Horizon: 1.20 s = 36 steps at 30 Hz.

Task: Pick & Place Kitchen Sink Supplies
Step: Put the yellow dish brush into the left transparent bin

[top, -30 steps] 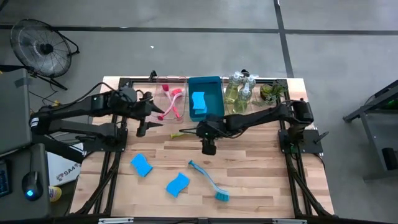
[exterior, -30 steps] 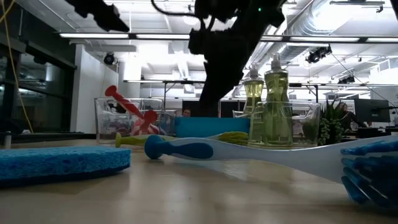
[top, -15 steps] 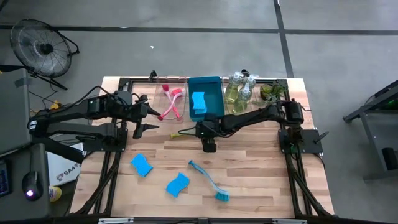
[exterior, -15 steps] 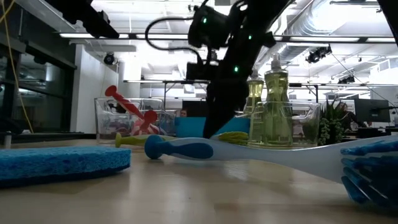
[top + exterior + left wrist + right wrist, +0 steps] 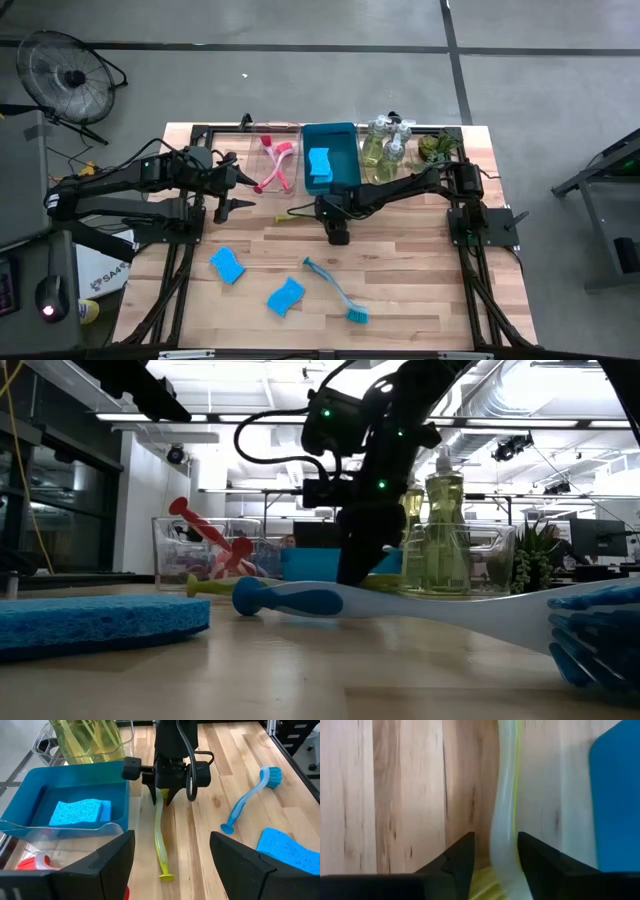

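A yellow-green dish brush [image 5: 160, 840] lies flat on the wooden table beside the blue bin [image 5: 345, 140], which holds a blue sponge [image 5: 80, 812]. My right gripper [image 5: 163, 800] stands over the brush's head end, closing on it. My left gripper [image 5: 236, 188] hovers open at the table's left, holding nothing. Two more blue sponges [image 5: 228, 265] [image 5: 285, 296] and a teal brush [image 5: 335, 290] lie nearer the front edge. Pink brushes [image 5: 276, 165] rest in a clear tray. Pump bottles [image 5: 385, 145] stand in another tray. My right gripper is closing on the brush's pale handle [image 5: 502, 840] with its two fingers, close to the head end. The fingers [image 5: 535, 865] come steeply from above and sit one on each long side of the handle. The brush still lies on the table along its whole length.
A small potted plant [image 5: 435, 148] stands at the far right corner. The blue bin's wall is right beside my right gripper. Bare wood shows in the table's middle and at the near right.
My right gripper has come down onto the yellow-green brush, tipping steeper as it sank. The brush has stayed where it lay.
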{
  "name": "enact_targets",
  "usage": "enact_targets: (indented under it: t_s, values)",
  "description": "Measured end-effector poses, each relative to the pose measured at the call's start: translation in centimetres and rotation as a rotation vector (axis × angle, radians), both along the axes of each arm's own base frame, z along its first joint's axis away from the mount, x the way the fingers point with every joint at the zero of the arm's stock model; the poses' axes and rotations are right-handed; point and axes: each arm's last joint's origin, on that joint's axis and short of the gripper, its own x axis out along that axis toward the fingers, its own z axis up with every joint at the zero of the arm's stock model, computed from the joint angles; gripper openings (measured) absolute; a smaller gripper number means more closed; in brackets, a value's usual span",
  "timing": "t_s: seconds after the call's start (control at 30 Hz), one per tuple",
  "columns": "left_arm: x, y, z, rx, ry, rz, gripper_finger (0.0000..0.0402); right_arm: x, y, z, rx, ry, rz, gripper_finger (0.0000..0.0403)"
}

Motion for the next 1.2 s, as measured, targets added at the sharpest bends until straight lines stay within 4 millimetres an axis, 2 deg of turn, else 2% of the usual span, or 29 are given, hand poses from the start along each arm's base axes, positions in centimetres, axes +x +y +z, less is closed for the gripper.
enact_targets:
  t_s: [0.27,0.5,0.67,0.93,1.2]
  values:
    - [0.0,0.0,0.0,-0.014,0.000,0.007,0.0254,-0.2,1.4,0.0,0.023,0.014,-0.024,0.0065]
    - [0.0,0.0,0.0,-0.021,0.000,0.010,0.0254,-0.2,3.7,0.3,0.076,-0.011,-0.121,0.0064]
    - [0.0,0.0,0.0,-0.040,-0.001,0.015,0.0254,0.2,6.0,1.4,0.051,-0.055,-0.125,0.0064]
    - [0.2,-0.2,0.2,-0.112,-0.025,-0.028,0.0254,0.9,8.8,5.5,-0.108,-0.069,-0.094,0.0064]
    - [2.8,-0.3,0.6,-0.233,-0.109,-0.176,0.0254,0.8,9.8,11.0,-0.411,0.010,0.076,0.0064]
